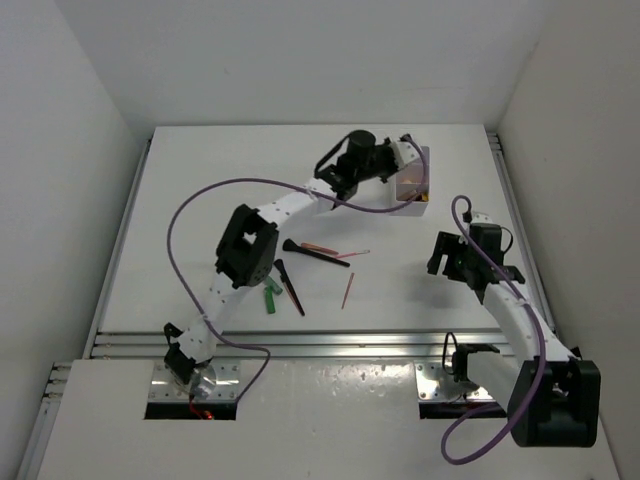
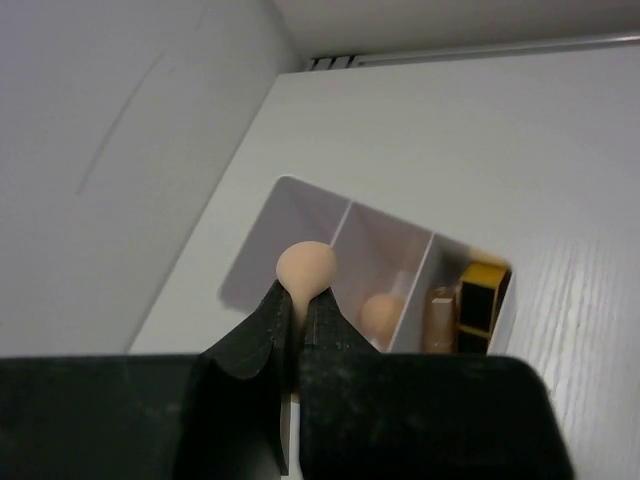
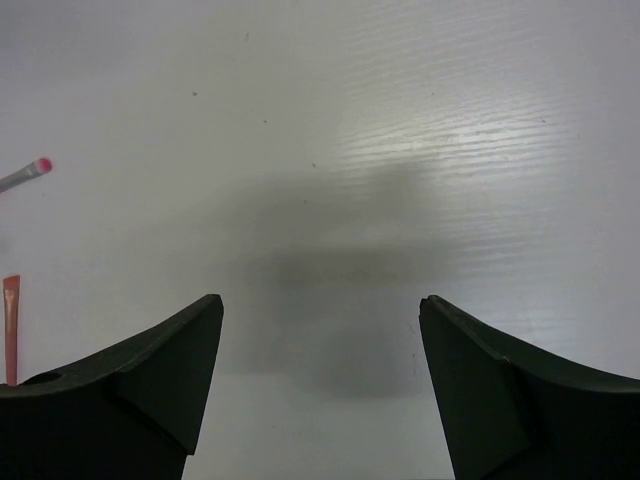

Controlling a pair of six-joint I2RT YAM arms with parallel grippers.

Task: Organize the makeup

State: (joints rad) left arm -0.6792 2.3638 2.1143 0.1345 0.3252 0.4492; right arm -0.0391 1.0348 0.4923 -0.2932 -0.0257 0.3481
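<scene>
My left gripper is shut on a peach egg-shaped sponge and holds it above the left compartment of the translucent white box. A second peach sponge lies in the middle compartment. A tan tube and a gold lipstick lie in the right one. In the top view the left gripper is over the box at the back right. Black-handled brushes, thin pink pencils and a green tube lie mid-table. My right gripper is open and empty above bare table.
Pencil ends show at the left edge of the right wrist view. White walls enclose the table on three sides. A metal rail runs along the near edge, with the arm bases in front of it.
</scene>
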